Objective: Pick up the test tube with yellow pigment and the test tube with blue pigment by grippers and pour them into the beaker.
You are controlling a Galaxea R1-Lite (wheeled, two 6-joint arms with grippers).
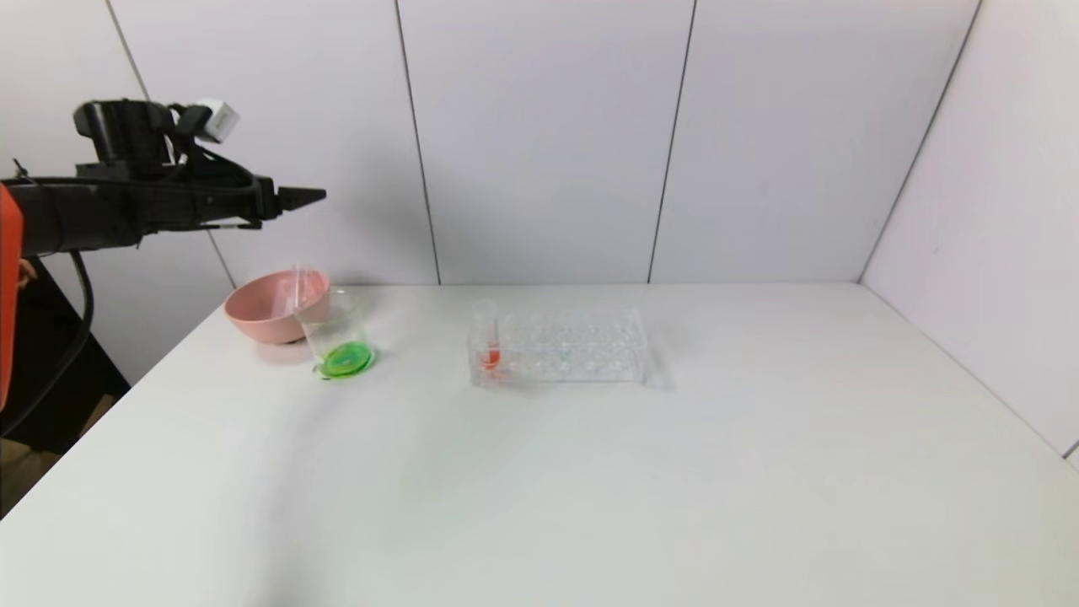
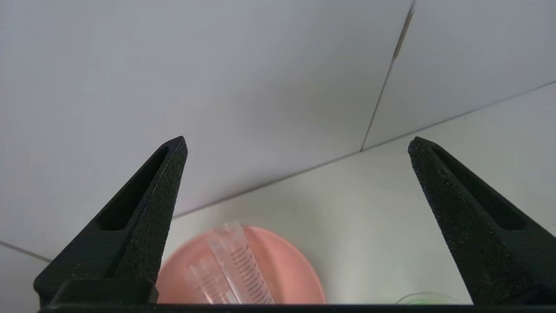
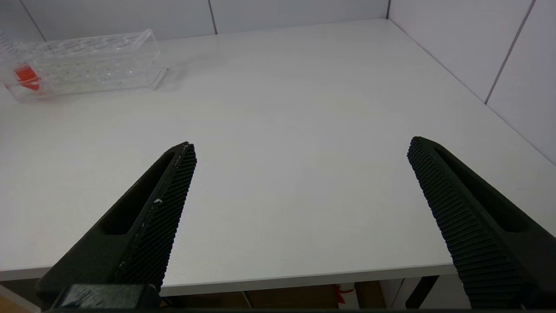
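Near the bench's far left corner stands the beaker (image 1: 335,337), green liquid in its bottom, close to the pink bowl (image 1: 270,305) behind it, where two clear emptied tubes (image 2: 236,265) lie. The left gripper (image 1: 295,199) hangs high above, jaws wide, holding nothing. Mid-bench sits the rack (image 1: 560,347) (one red-tipped tube (image 1: 488,341)). The right gripper (image 3: 299,150), open and empty, is at the near edge

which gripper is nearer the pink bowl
Left. The left gripper hangs open in the air above the pink bowl, while the right gripper is open, low past the table's near edge, far from it.
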